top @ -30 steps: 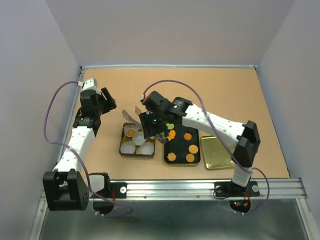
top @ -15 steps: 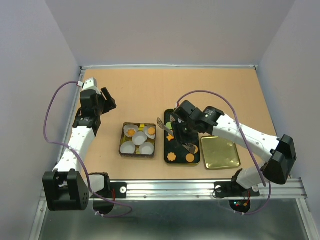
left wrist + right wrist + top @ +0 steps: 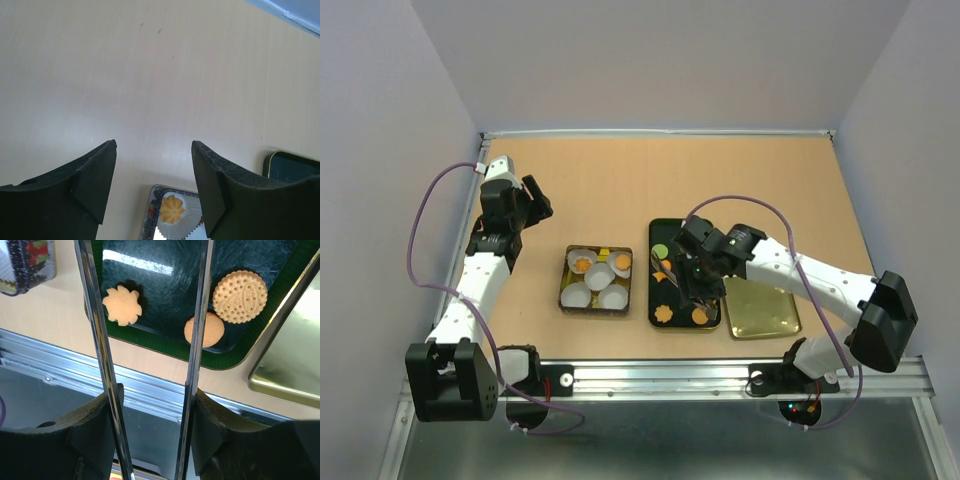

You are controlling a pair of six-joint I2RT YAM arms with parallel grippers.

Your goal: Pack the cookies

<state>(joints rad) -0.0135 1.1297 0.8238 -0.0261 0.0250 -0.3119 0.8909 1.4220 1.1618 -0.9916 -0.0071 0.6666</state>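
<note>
Several orange-brown cookies and one green cookie (image 3: 660, 251) lie on a dark green tray (image 3: 655, 290). In the right wrist view I see a flower cookie (image 3: 122, 305), a plain round one (image 3: 216, 331) and a dotted round one (image 3: 240, 296). My right gripper (image 3: 695, 268) (image 3: 155, 395) is shut on metal tongs (image 3: 100, 340), whose two arms stand apart over the tray's near end with nothing between them. The tin (image 3: 563, 287) holds white paper cups, with cookies in two of them (image 3: 582, 264) (image 3: 622, 261). My left gripper (image 3: 535, 200) (image 3: 154, 150) hangs open over bare table, far left of the tin.
A gold lid (image 3: 760, 305) lies right of the tray. An aluminium rail (image 3: 720, 375) runs along the near table edge. In the left wrist view, the tin's corner (image 3: 150, 215) with a flower cookie (image 3: 172, 208) in a cup shows below the fingers.
My right arm has swung with the tongs from above the tin to the right and now hangs over the tray's near end. The left arm has not moved.
</note>
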